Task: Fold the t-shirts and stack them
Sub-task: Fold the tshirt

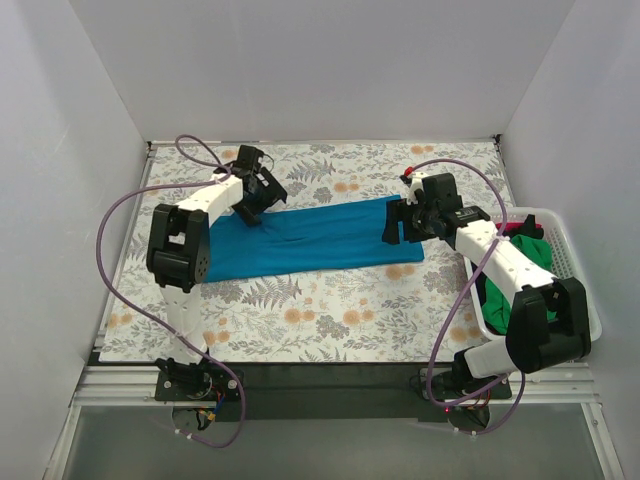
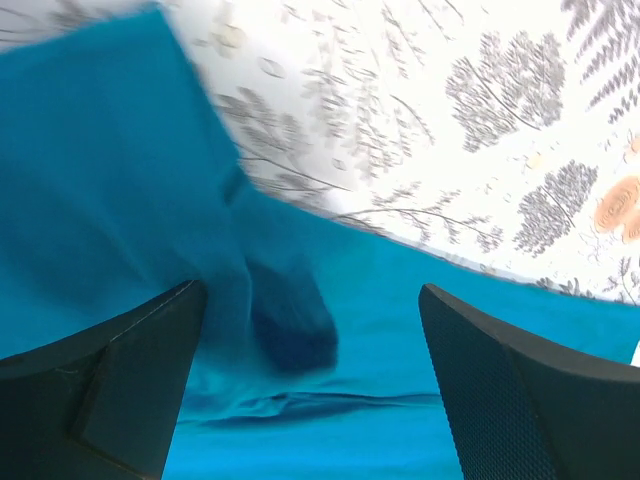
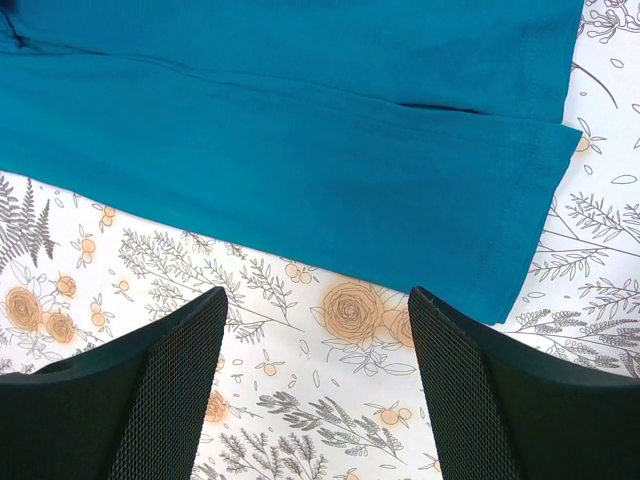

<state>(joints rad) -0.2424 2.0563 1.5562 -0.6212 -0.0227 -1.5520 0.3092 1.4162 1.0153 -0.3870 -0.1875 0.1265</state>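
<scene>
A teal-blue t-shirt (image 1: 310, 240) lies as a long folded strip across the middle of the floral mat. My left gripper (image 1: 253, 205) is open, low over the shirt's far left edge; its wrist view shows rumpled teal cloth (image 2: 300, 330) between the fingers. My right gripper (image 1: 397, 226) is open and empty above the shirt's right end; its wrist view shows the shirt's hem (image 3: 520, 240) and bare mat between the fingers. A green t-shirt (image 1: 520, 262) and a red-magenta t-shirt (image 1: 515, 229) sit in the basket.
A white slatted basket (image 1: 585, 300) stands at the right edge of the mat, beside the right arm. The floral mat (image 1: 330, 315) covers the table, with white walls on three sides.
</scene>
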